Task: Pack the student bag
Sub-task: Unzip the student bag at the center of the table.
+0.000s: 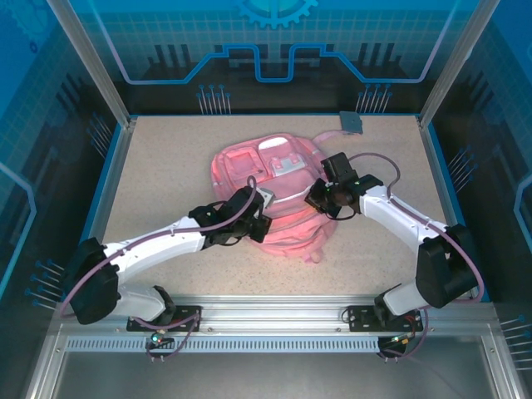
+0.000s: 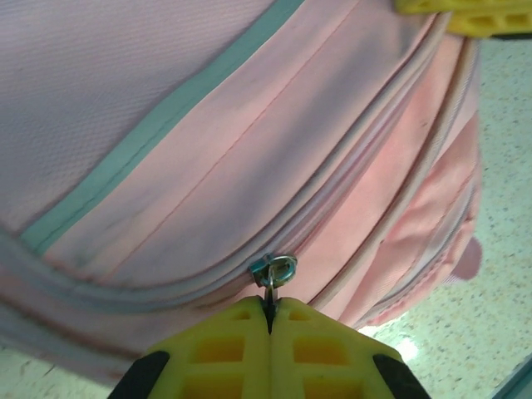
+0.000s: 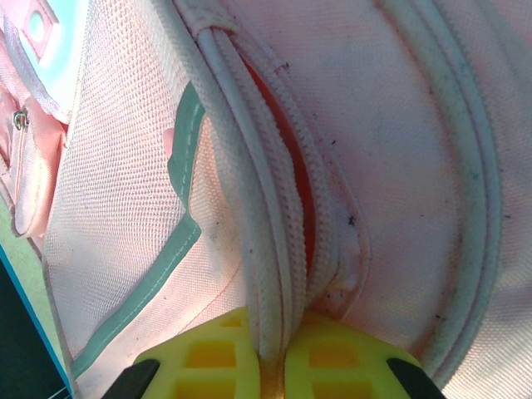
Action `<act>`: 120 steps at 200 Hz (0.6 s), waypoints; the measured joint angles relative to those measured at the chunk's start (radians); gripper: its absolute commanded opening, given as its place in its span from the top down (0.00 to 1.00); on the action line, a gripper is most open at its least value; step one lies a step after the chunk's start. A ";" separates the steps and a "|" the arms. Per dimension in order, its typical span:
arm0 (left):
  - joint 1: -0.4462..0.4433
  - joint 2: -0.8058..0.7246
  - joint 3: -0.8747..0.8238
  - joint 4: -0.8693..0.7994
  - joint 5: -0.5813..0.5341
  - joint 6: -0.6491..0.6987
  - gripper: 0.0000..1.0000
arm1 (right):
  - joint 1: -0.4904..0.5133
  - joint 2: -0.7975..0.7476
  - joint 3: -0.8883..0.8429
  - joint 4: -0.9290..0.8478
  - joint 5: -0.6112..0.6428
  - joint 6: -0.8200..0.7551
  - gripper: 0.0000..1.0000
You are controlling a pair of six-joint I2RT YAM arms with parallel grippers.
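Left wrist: left pincer (image 2: pixel 269 314) nips zip pull (image 2: pixel 274 270) (on student bag (image 2: pixel 208 125)).

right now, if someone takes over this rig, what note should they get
Left hand: shut on the zip pull.
Right hand: shut on the zip edge of the student bag, which lies in the middle of the table.
Done: both grips are set, and the zip gapes near the right hand.
Left: probably run the zip. What is inside the bag cannot be seen.
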 measured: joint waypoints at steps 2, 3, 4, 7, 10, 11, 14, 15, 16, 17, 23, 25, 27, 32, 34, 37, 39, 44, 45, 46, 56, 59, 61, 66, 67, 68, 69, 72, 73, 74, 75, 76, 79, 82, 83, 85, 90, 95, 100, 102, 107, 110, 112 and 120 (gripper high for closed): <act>0.001 -0.002 -0.002 -0.003 -0.001 0.000 1.00 | 0.000 0.000 0.000 0.000 0.001 -0.002 0.92; 0.002 -0.004 -0.003 -0.006 -0.001 0.000 1.00 | 0.000 0.000 0.000 0.000 0.001 -0.002 0.92; 0.003 -0.005 -0.003 -0.006 -0.002 0.000 1.00 | 0.000 0.000 0.000 0.000 0.001 -0.002 0.92; 0.006 -0.008 -0.005 -0.013 -0.004 0.001 1.00 | 0.000 0.000 0.000 0.000 0.003 -0.003 0.92; 0.008 -0.010 -0.008 -0.016 -0.005 0.001 1.00 | 0.000 0.000 0.000 0.000 0.004 -0.005 0.92; 0.009 -0.012 -0.009 -0.019 -0.007 0.002 1.00 | 0.000 0.000 0.000 0.000 0.005 -0.005 0.92; 0.013 -0.016 -0.011 -0.024 -0.009 0.004 1.00 | 0.000 0.000 0.000 -0.001 0.006 -0.006 0.92; 0.014 -0.017 -0.013 -0.026 -0.009 0.005 1.00 | 0.000 0.000 0.000 -0.001 0.007 -0.007 0.92; 0.015 -0.018 -0.013 -0.027 -0.010 0.005 1.00 | 0.000 0.000 0.000 -0.001 0.007 -0.007 0.92; 0.016 -0.019 -0.014 -0.028 -0.011 0.005 1.00 | 0.000 0.000 0.000 -0.001 0.007 -0.008 0.92; 0.024 -0.026 -0.019 -0.037 -0.016 0.008 1.00 | 0.000 0.000 0.000 -0.002 0.008 -0.010 0.92; 0.026 -0.029 -0.021 -0.040 -0.019 0.009 1.00 | 0.000 0.000 0.000 -0.002 0.009 -0.011 0.92; 0.030 -0.032 -0.022 -0.042 -0.020 0.010 1.00 | 0.000 0.000 0.000 -0.002 0.010 -0.013 0.92; 0.036 -0.036 -0.025 -0.047 -0.023 0.013 1.00 | 0.000 0.000 0.000 -0.003 0.010 -0.015 0.92; 0.040 -0.038 -0.027 -0.049 -0.024 0.014 1.00 | 0.000 0.000 0.000 -0.003 0.010 -0.017 0.92; 0.045 -0.041 -0.028 -0.051 -0.024 0.015 1.00 | 0.000 0.000 0.000 -0.003 0.010 -0.017 0.92; 0.048 -0.043 -0.029 -0.053 -0.027 0.015 1.00 | 0.000 0.000 0.000 -0.003 0.010 -0.018 0.92; 0.055 -0.045 -0.031 -0.056 -0.029 0.016 1.00 | 0.000 0.001 0.001 -0.003 0.010 -0.021 0.92; 0.055 -0.046 -0.032 -0.057 -0.030 0.016 1.00 | 0.000 0.001 0.001 -0.003 0.010 -0.021 0.92; 0.056 -0.046 -0.032 -0.058 -0.031 0.016 1.00 | 0.000 0.002 0.001 -0.003 0.010 -0.021 0.92; 0.068 -0.048 -0.034 -0.061 -0.040 0.016 1.00 | 0.000 0.004 0.001 -0.003 0.010 -0.025 0.92; 0.072 -0.048 -0.034 -0.062 -0.045 0.016 1.00 | 0.000 0.004 0.001 -0.003 0.010 -0.026 0.92; 0.073 -0.048 -0.035 -0.063 -0.046 0.016 1.00 | 0.000 0.005 0.001 -0.003 0.010 -0.028 0.92; 0.079 -0.048 -0.035 -0.063 -0.047 0.016 1.00 | 0.000 0.006 0.001 -0.003 0.010 -0.031 0.92; 0.080 -0.048 -0.035 -0.063 -0.048 0.016 1.00 | 0.000 0.006 0.001 -0.003 0.010 -0.032 0.92; 0.082 -0.048 -0.035 -0.063 -0.048 0.016 1.00 | 0.000 0.006 0.001 -0.003 0.010 -0.033 0.92; 0.082 -0.048 -0.035 -0.064 -0.048 0.016 1.00 | 0.000 0.006 0.001 -0.003 0.010 -0.033 0.92; 0.085 -0.048 -0.035 -0.064 -0.050 0.016 1.00 | 0.000 0.007 0.001 -0.003 0.010 -0.036 0.92; 0.087 -0.048 -0.035 -0.064 -0.050 0.016 1.00 | 0.000 0.007 0.001 -0.003 0.010 -0.037 0.92; 0.087 -0.048 -0.035 -0.064 -0.050 0.016 1.00 | 0.000 0.007 0.001 -0.003 0.010 -0.037 0.92; 0.089 -0.048 -0.035 -0.064 -0.050 0.016 1.00 | 0.000 0.007 0.001 -0.003 0.010 -0.038 0.93; 0.090 -0.048 -0.035 -0.064 -0.050 0.016 1.00 | 0.000 0.008 0.001 -0.003 0.010 -0.039 0.93; 0.092 -0.048 -0.035 -0.063 -0.051 0.016 1.00 | 0.000 0.008 0.001 -0.003 0.010 -0.042 0.93; 0.096 -0.048 -0.035 -0.063 -0.052 0.018 1.00 | 0.001 0.008 0.001 -0.002 0.011 -0.045 0.93; 0.097 -0.048 -0.035 -0.063 -0.052 0.018 1.00 | 0.001 0.008 0.001 -0.003 0.011 -0.045 0.93; 0.099 -0.048 -0.035 -0.063 -0.053 0.019 1.00 | 0.001 0.008 0.001 -0.003 0.011 -0.048 0.93; 0.105 -0.048 -0.035 -0.063 -0.053 0.019 1.00 | 0.003 0.010 0.001 -0.002 0.012 -0.053 0.93; 0.109 -0.047 -0.035 -0.063 -0.053 0.022 1.00 | 0.003 0.011 0.001 -0.002 0.014 -0.058 0.93; 0.114 -0.044 -0.035 -0.062 -0.054 0.024 1.00 | 0.004 0.011 0.001 -0.002 0.014 -0.061 0.93; 0.117 -0.043 -0.035 -0.062 -0.054 0.024 1.00 | 0.005 0.012 0.001 -0.002 0.015 -0.063 0.93; 0.121 -0.039 -0.035 -0.060 -0.056 0.027 1.00 | 0.005 0.013 0.001 -0.002 0.016 -0.068 0.93; 0.125 -0.037 -0.035 -0.059 -0.056 0.028 1.00 | 0.006 0.015 0.001 -0.001 0.017 -0.070 0.93; 0.127 -0.035 -0.035 -0.059 -0.056 0.031 1.00 | 0.006 0.015 0.001 0.000 0.018 -0.071 0.93; 0.137 -0.027 -0.035 -0.057 -0.057 0.039 1.00 | 0.010 0.019 0.001 0.003 0.023 -0.078 0.93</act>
